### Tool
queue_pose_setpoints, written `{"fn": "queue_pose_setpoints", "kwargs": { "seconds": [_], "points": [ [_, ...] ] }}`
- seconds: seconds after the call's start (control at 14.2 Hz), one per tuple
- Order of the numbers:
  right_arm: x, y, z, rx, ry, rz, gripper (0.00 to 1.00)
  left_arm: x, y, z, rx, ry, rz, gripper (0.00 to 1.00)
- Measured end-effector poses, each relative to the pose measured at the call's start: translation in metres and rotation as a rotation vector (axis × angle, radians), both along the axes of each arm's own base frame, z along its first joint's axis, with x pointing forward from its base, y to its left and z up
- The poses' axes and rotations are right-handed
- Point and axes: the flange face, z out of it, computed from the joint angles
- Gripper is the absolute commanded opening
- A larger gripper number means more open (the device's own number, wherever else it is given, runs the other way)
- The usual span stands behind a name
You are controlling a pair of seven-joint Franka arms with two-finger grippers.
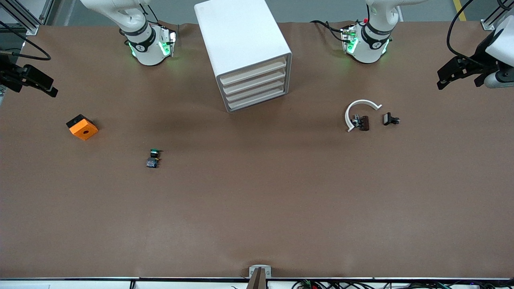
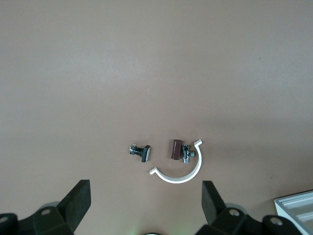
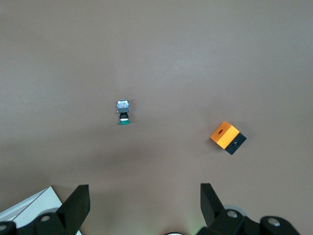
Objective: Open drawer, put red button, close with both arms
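The white cabinet (image 1: 241,36) stands at the table's back middle. Its four cream-fronted drawers (image 1: 255,86) are all shut. A corner of it shows in the left wrist view (image 2: 296,210) and in the right wrist view (image 3: 34,205). No red-capped button shows in any view. A green-capped button (image 1: 153,157) with a black and blue body lies toward the right arm's end, also in the right wrist view (image 3: 122,112). My left gripper (image 1: 459,84) (image 2: 146,191) hangs open and empty high over its end of the table. My right gripper (image 1: 35,91) (image 3: 145,192) hangs open and empty high over its end.
An orange and black block (image 1: 82,127) (image 3: 228,137) lies near the right arm's end. Toward the left arm's end lie a white C-shaped clip (image 1: 361,105) (image 2: 181,176), a brown and metal part (image 1: 362,123) (image 2: 177,149) and a small black part (image 1: 390,119) (image 2: 142,152).
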Motion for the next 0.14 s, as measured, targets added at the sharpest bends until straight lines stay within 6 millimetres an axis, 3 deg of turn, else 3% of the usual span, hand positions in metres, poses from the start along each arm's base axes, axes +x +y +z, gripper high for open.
{"fn": "queue_pose_setpoints", "kwargs": {
  "seconds": [0.14],
  "points": [
    [0.0000,0.0000,0.0000,0.000,0.000,0.000,1.00,0.0035,0.0003,-0.0011,-0.001,0.005,0.000,1.00]
  ]
}}
